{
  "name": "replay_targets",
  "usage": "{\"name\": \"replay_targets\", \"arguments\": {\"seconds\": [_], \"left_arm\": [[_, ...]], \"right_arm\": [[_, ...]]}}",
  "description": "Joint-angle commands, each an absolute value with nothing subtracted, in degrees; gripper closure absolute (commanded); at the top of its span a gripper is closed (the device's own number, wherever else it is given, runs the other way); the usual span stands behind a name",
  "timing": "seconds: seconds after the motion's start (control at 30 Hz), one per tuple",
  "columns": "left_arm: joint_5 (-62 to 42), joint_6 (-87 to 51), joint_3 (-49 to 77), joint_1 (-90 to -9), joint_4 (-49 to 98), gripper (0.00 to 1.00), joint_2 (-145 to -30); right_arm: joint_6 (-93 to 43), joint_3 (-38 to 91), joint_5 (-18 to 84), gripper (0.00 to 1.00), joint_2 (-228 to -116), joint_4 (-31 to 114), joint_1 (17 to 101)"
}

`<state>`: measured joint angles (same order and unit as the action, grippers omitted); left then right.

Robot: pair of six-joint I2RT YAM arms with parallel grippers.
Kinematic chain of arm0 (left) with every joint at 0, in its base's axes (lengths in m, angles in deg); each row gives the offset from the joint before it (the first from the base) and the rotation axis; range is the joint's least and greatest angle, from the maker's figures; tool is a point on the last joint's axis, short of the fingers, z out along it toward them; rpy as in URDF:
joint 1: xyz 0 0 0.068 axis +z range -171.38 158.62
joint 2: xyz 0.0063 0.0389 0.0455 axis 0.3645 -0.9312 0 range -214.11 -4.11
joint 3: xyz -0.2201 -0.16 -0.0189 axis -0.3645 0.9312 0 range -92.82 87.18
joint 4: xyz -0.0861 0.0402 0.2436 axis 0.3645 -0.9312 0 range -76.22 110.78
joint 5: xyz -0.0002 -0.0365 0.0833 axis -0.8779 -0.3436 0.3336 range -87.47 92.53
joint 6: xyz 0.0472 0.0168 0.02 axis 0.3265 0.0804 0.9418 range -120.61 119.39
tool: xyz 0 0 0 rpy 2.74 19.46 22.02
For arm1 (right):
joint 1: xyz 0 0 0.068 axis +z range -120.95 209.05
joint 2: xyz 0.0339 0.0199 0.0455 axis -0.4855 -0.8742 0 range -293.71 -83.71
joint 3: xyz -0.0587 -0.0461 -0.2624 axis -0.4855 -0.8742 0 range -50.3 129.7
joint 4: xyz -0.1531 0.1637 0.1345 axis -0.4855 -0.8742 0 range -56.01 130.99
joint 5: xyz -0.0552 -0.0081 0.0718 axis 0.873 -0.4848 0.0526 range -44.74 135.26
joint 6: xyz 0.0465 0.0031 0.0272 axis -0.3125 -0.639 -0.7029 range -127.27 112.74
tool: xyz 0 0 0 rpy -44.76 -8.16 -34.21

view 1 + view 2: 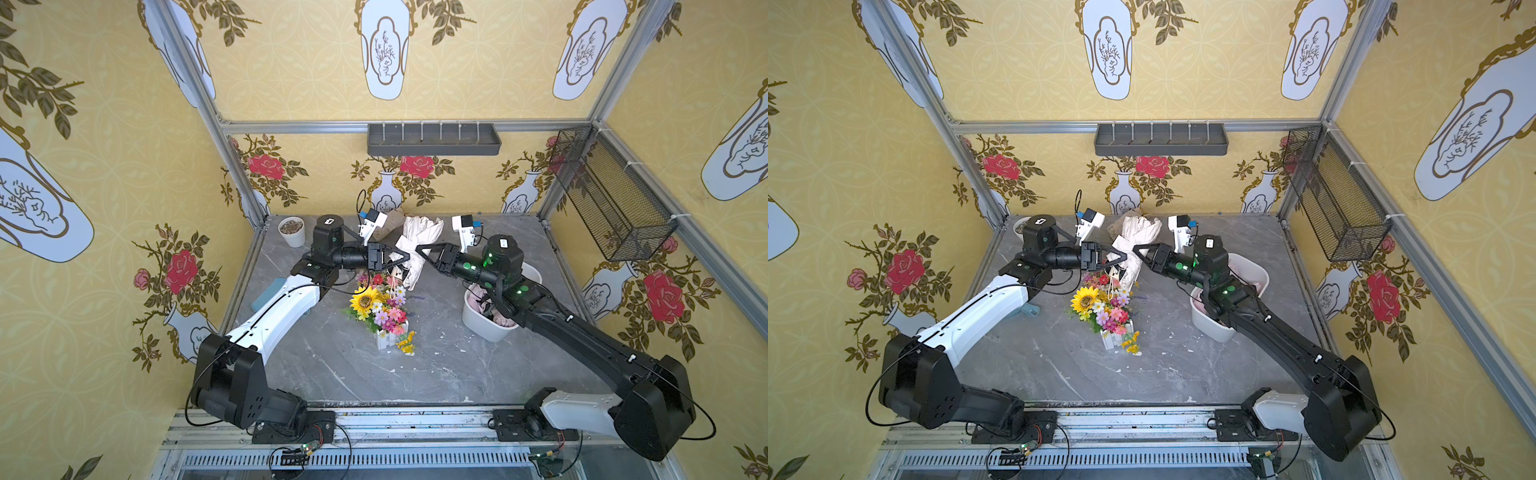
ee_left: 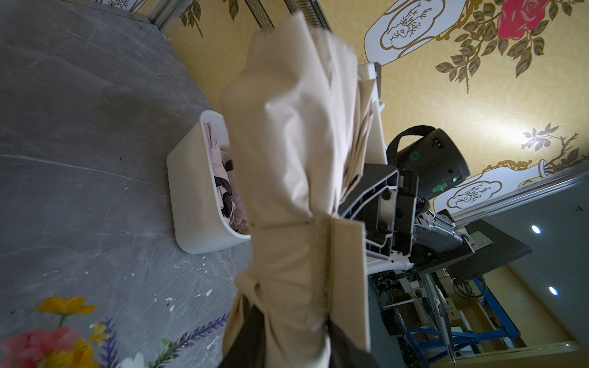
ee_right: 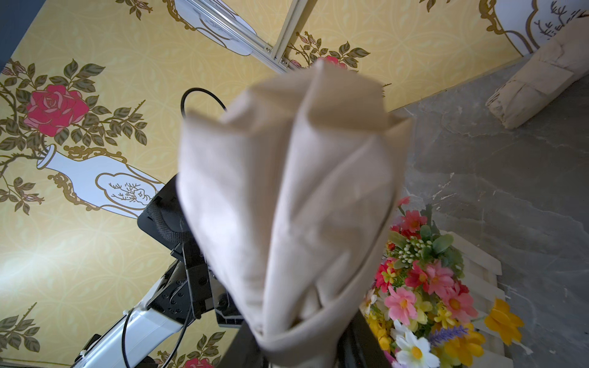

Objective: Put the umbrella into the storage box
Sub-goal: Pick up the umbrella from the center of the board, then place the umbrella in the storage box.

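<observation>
1. The grey table (image 1: 415,374) carried every loose item except the umbrella, which was held clear above its rear middle.
2. The storage box (image 1: 488,330) stood on the right side of the table, with the right arm crossing over its opening. Pink fabric already filled much of it. Judgement: little free room remained, so an umbrella lowered at a slant could catch the rim or ride up on the contents and stay proud of the box.
3. The umbrella (image 1: 422,232), cream, folded and strapped, hung between the two grippers and well apart from the box.
4. The flower arrangement (image 1: 380,307) stood just below and in front of the umbrella. Judgement: a low or early sweep toward the box could drag the umbrella's hanging end through the blooms and tip the planter.
5. The left gripper (image 1: 402,259) had its fingers drawn narrow, clamped on the umbrella below the strap.
6. The right gripper (image 1: 419,249) met it from the opposite side, fingers closed in on the same bundle; in the right wrist view the fabric rose from between them. Judgement: that grip may have taken loose cloth rather than the shaft, so the umbrella could slip or swing if the left let go. Unequal pulls from both arms could wrench it free.
</observation>
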<state>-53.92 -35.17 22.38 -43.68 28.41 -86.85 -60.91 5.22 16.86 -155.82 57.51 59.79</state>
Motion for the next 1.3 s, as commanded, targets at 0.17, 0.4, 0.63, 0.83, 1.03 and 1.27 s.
{"name": "replay_targets", "arguments": {"seconds": [0.17,0.4,0.63,0.83,1.03,1.27], "left_arm": [[-52.9,-35.8,23.9,-43.9,32.4,0.37,-85.4],[-46.9,-29.2,25.0,-43.9,22.4,0.33,-82.9],[-41.7,-22.6,24.4,-43.9,12.7,0.33,-81.9],[-39.9,-19.9,23.3,-43.9,8.6,0.33,-81.5],[-39.6,-19.7,24.0,-43.9,8.3,0.33,-80.9],[-39.1,-19.9,23.9,-43.9,8.0,0.33,-81.1]], "right_arm": [[-57.9,4.8,17.0,0.77,-153.3,57.0,59.2],[-55.1,6.4,18.7,0.81,-149.2,37.5,51.1],[-51.5,7.2,20.0,0.79,-144.1,17.4,34.8],[-50.2,6.2,15.2,0.79,-145.9,10.1,23.7],[-48.0,6.0,12.8,0.79,-149.7,9.3,20.0],[-47.1,4.9,10.0,0.79,-154.5,10.9,16.6]]}}
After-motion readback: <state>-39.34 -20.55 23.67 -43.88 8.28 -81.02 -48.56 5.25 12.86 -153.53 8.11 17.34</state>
